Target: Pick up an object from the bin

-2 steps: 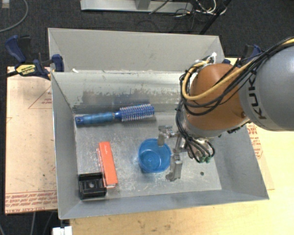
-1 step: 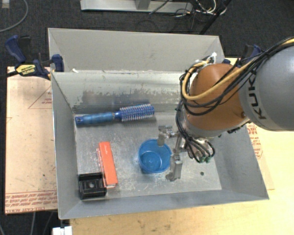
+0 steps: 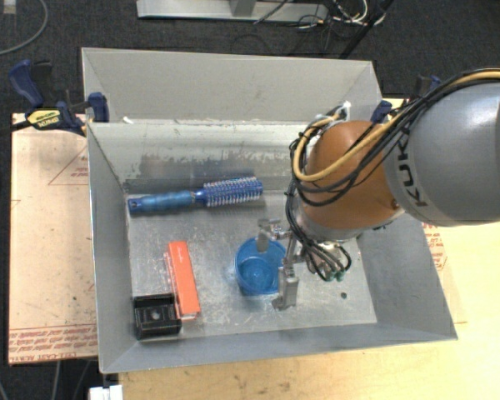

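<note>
My gripper (image 3: 280, 262) is low in the bin's right half and stands open. One finger (image 3: 272, 230) shows at the far side of a small blue cup (image 3: 255, 273), the other finger (image 3: 287, 292) at its near side. The cup stands upright with its mouth up, and its right rim lies between the two fingers. I cannot tell whether the fingers touch it. A blue hairbrush (image 3: 196, 197) lies across the bin's back, bristle end towards the gripper.
An orange oblong block (image 3: 182, 278) lies left of the cup, with a small black box (image 3: 156, 316) at its near end by the bin's front left corner. The arm's orange cover and cables hang over the bin's right side.
</note>
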`<act>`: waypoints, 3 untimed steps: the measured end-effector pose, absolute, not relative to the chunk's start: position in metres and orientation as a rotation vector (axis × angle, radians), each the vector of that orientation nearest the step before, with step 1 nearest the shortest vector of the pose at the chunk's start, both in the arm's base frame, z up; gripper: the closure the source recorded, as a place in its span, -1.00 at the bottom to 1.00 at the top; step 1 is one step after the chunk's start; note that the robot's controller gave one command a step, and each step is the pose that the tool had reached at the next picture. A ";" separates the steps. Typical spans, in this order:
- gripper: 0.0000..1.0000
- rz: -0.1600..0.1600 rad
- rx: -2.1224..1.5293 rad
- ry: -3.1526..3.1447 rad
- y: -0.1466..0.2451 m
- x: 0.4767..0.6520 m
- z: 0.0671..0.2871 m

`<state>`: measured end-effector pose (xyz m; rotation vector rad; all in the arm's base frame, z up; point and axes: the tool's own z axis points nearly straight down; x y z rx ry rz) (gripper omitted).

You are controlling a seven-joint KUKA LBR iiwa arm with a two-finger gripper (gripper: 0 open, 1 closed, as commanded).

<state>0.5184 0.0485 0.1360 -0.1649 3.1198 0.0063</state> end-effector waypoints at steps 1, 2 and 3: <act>-1.00 0.009 -0.116 3.129 0.048 0.533 0.083; 1.00 0.013 -0.219 3.088 0.070 0.551 0.079; 1.00 0.013 -0.218 3.088 0.069 0.551 0.079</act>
